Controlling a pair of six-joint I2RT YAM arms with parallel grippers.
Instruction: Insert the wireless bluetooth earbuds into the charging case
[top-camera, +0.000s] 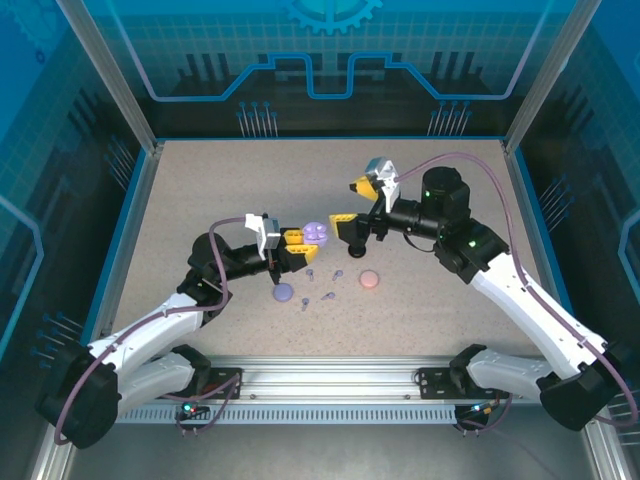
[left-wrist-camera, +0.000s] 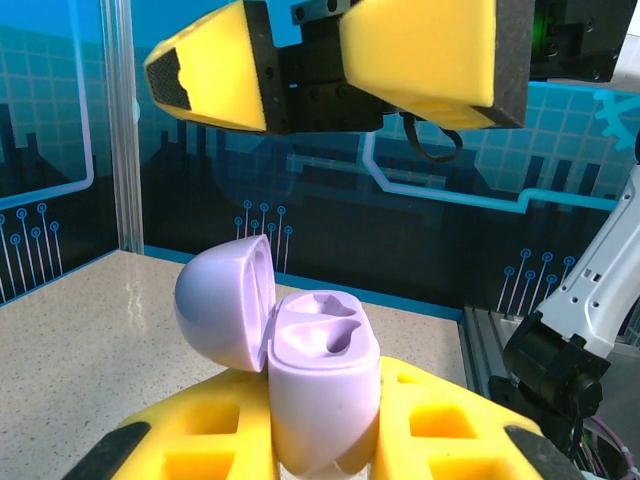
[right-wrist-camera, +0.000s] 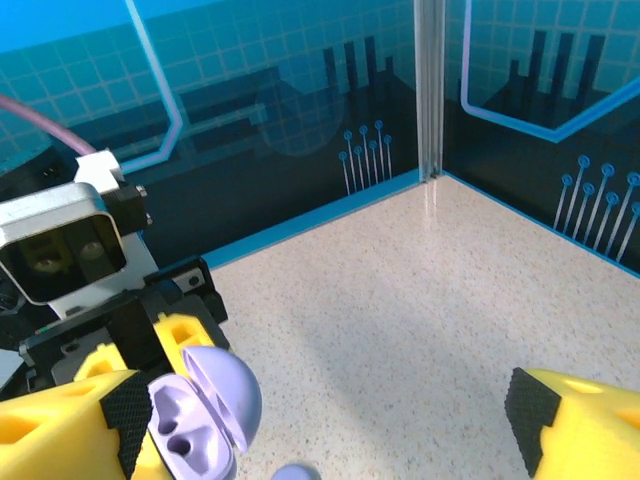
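My left gripper (top-camera: 300, 240) is shut on an open lavender charging case (top-camera: 316, 234), held above the table. In the left wrist view the case (left-wrist-camera: 325, 385) stands upright between my yellow fingers (left-wrist-camera: 440, 425), lid (left-wrist-camera: 222, 305) swung left, both sockets empty. My right gripper (top-camera: 351, 203) hangs open just right of the case and holds nothing; its fingers (left-wrist-camera: 250, 75) show above the case. In the right wrist view the case (right-wrist-camera: 190, 430) sits beside the left fingertip of that open gripper (right-wrist-camera: 322, 415). Several tiny lavender earbuds (top-camera: 328, 296) lie on the table below.
A shut lavender round case (top-camera: 283, 292) and a pale pink round case (top-camera: 370, 280) lie on the speckled table (top-camera: 440, 330) near the earbuds. Blue walls with metal posts (top-camera: 140, 120) ring the table. A blue wall lies at the back.
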